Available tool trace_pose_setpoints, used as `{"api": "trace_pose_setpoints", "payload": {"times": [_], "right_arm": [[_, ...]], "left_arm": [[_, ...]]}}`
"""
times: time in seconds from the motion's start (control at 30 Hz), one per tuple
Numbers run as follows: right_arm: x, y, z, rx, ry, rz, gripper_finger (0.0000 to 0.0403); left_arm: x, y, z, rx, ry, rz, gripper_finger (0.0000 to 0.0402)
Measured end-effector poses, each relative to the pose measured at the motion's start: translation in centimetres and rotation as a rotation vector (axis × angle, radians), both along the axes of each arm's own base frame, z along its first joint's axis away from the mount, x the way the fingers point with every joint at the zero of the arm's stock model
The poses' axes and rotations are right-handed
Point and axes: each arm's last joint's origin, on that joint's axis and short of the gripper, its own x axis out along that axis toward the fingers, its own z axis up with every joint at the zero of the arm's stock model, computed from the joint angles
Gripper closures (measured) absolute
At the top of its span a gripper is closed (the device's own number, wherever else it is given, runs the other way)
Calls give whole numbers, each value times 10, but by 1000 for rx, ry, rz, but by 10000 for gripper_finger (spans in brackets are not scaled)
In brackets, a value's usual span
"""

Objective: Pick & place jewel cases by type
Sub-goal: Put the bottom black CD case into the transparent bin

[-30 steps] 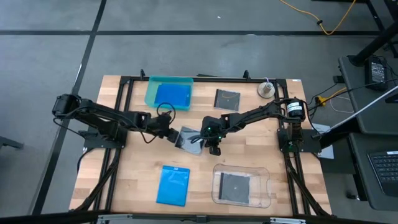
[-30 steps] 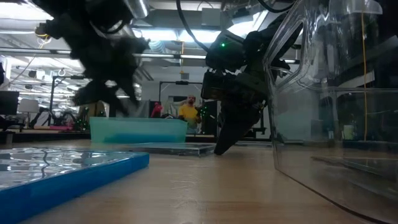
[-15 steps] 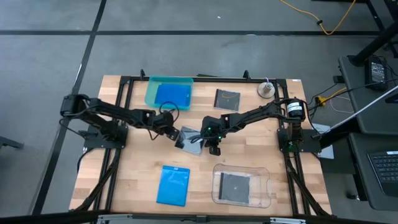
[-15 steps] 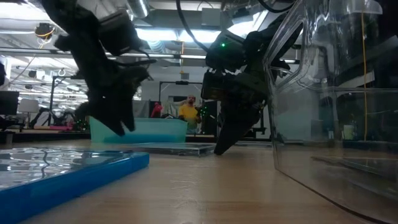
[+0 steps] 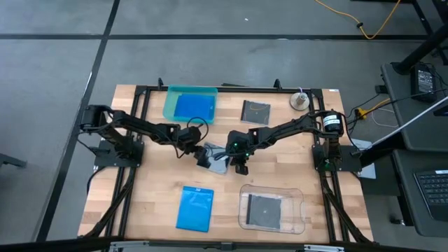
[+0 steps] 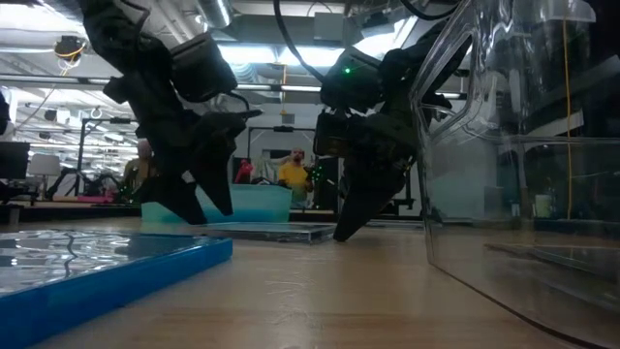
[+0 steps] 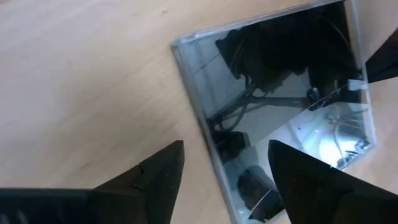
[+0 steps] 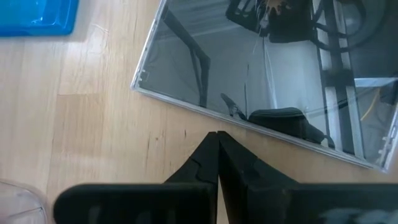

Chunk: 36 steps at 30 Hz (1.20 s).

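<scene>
Near the worktop's (image 5: 140, 210) middle we see a grey jewel case (image 5: 215, 157) lying flat, its edges turned askew to the worktop's edges. The left gripper (image 5: 204, 155) reaches down over its left edge, jaws open astride it. The right gripper (image 5: 241, 166) points down just beside its right edge, jaws closed and empty. We read no labels.
</scene>
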Motion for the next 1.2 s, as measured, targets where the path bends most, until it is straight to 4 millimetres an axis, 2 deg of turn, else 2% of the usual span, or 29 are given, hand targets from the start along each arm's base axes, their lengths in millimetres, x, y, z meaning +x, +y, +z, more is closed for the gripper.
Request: {"api": "trace_pose_setpoints", "payload": {"times": [0.37, 0.7, 0.9, 1.07, 1.2], "right_arm": [[0, -3, 0, -12, -10, 19, 394], [0, -4, 0, -20, -13, 29, 394], [-1, -5, 0, -26, -10, 43, 394], [-1, -5, 0, -30, -12, 49, 394], [-1, -5, 0, -38, -19, 65, 394]], "left_arm": [[9, 5, 2, -35, -124, -14, 172], [10, 5, 8, -76, -164, -7, 174], [4, 4, 35, -72, -265, 15, 175], [1, 1, 75, -94, -433, 11, 176], [6, -7, 99, -26, -409, -48, 180]]}}
